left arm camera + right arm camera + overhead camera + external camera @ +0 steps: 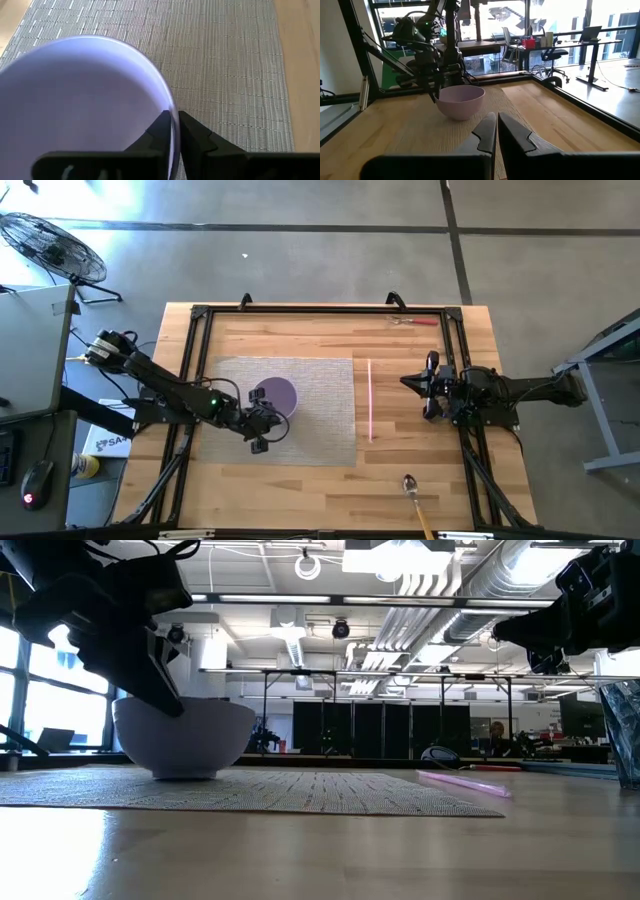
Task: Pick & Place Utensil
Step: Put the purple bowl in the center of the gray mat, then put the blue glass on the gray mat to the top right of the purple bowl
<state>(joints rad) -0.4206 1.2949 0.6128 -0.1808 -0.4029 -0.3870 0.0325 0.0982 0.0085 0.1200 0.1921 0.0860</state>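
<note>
A lilac bowl (pixel 277 394) stands by its base on a grey woven placemat (pixel 320 420) and also shows in the low view (pixel 185 735). My left gripper (pixel 173 116) is at the bowl's near-left rim, shut on it. My right gripper (pixel 412 383) hovers shut over the table's right part, right of the mat, touching nothing. A spoon (pixel 410 483) with a wooden handle lies flat near the table's near edge. A thin pink straw-like stick (pixel 371 400) lies just right of the mat. My left gripper holds the bowl by its rim (pixel 170 102) on the near-left side, one finger (pixel 161 125) inside the bowl and the other outside. The fingers come slanting down from above and the left. The bowl stays upright with its base (pixel 185 774) on the mat.
A red-handled utensil (pixel 415 321) lies at the far edge by the black frame rail (pixel 320 310). Bare wood lies between the mat and the spoon. Beyond the table are a desk (pixel 30 370) and a fan (pixel 55 245).
</note>
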